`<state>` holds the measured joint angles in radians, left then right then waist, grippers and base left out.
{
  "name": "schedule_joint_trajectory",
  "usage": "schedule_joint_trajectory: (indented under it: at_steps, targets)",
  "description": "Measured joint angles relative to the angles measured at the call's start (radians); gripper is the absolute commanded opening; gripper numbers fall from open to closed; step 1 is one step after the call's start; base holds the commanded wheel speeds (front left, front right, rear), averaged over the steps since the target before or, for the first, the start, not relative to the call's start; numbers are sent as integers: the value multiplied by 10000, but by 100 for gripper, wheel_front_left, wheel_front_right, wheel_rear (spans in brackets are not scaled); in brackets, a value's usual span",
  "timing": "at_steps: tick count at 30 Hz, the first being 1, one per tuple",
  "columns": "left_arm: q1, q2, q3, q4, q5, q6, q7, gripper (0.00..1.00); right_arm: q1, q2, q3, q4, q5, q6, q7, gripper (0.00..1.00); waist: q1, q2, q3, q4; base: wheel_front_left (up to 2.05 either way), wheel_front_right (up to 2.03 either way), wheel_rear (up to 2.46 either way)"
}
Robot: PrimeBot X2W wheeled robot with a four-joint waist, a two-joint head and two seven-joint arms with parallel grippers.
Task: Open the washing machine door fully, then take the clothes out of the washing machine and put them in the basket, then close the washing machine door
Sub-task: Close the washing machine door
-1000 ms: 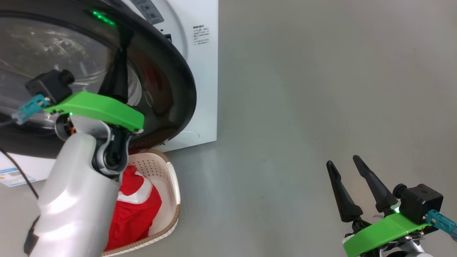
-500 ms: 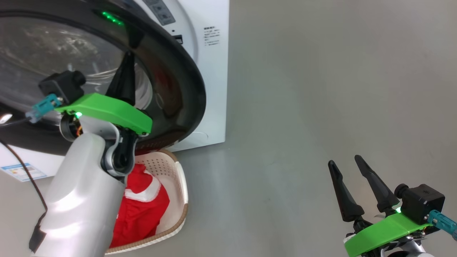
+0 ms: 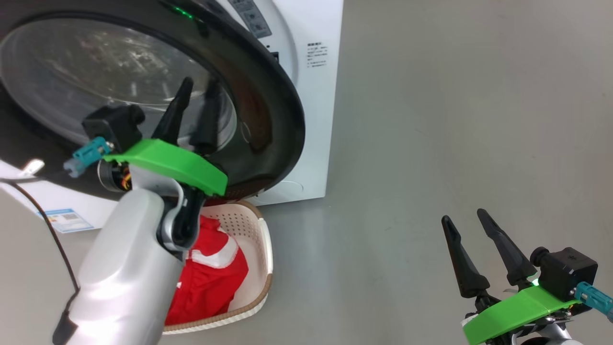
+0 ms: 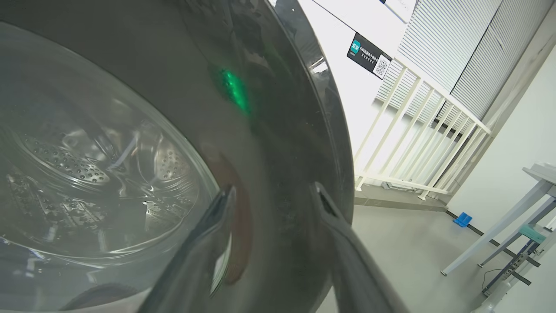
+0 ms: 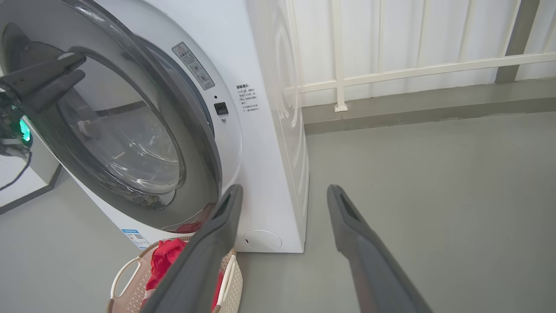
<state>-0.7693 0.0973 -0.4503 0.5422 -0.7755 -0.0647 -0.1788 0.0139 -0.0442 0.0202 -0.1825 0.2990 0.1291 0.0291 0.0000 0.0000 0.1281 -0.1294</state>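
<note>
Grey floor (image 3: 431,120), white railing (image 5: 391,69) behind. The washing machine (image 3: 316,96) stands against it. The washing machine door (image 3: 275,110) hangs part-open, unlatched. The basket (image 3: 262,249) sits just under the door, probably for a short carry; the clothes (image 3: 210,278) lie inside it. Left gripper (image 3: 200,85), fingers spread, faces the door's outer rim, likely to push it shut; contact unclear. Right gripper (image 3: 463,216) is spread too, parked well clear.

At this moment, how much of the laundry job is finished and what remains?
Done: the red clothes lie in the basket. In hand: the open left pincer is at the outer face of the washing machine door, which stands ajar. Left: pushing it fully shut. The right pincer hangs open and idle.
</note>
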Motion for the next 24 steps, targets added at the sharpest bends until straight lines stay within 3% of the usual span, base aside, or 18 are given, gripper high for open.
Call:
schedule_joint_trajectory:
  at_steps: [13,24]
  targets:
    - [1370,474,-291,-1712,803,765,-468,100,8,-2,-82,0,0,0,2,100,0,0,-224,527,0,0,0]
    - [3561,1388,-109,-3534,1407,1643,-652,100,121,-2,-297,-4,0,0,4,100,0,0,-668,1016,0,0,0]
